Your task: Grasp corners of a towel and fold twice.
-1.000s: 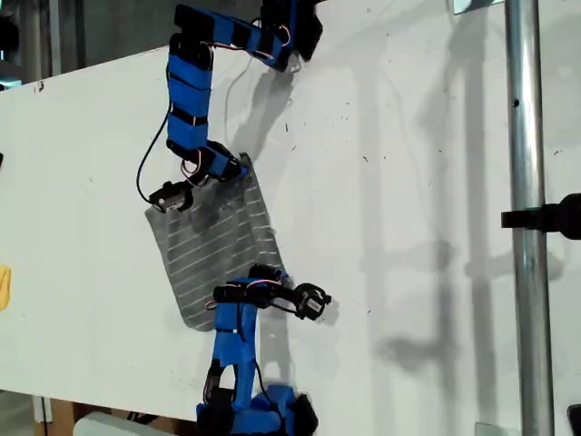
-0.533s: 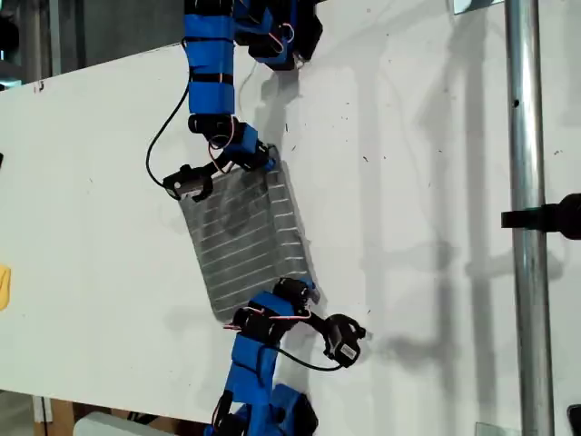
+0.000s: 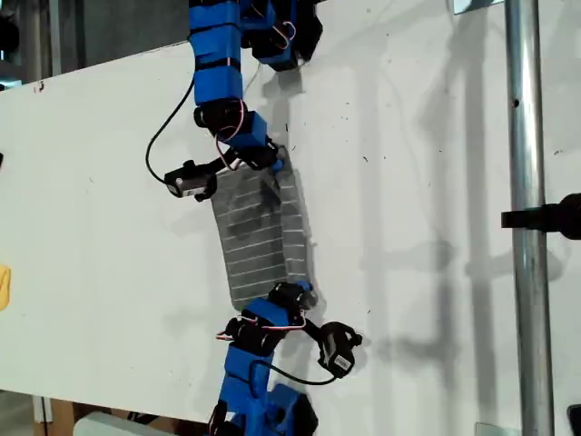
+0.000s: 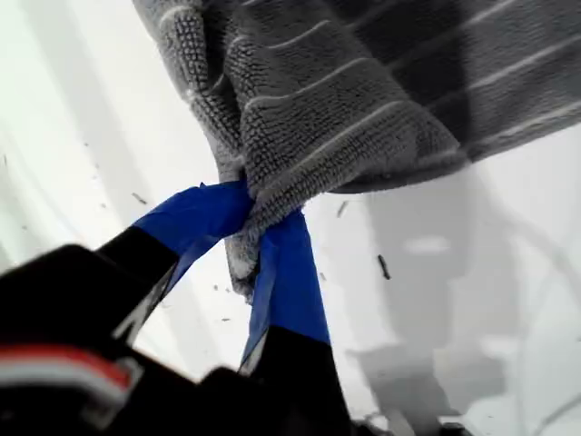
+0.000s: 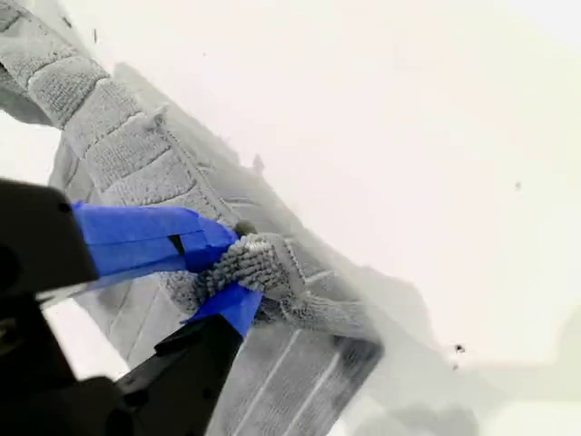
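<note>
While lying stretched on the white table [image 3: 408, 182], the towel [image 3: 261, 234] is pinched at two corners. First gripper [image 4: 259, 238] squeezed tight on one bunched corner. Second gripper [image 5: 231, 272] squeezed tight on another.

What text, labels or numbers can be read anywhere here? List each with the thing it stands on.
None can be read. The towel carries only white stripes, no label. The table shows only dark specks. The tape on my first claw and my second claw is plain blue.
</note>
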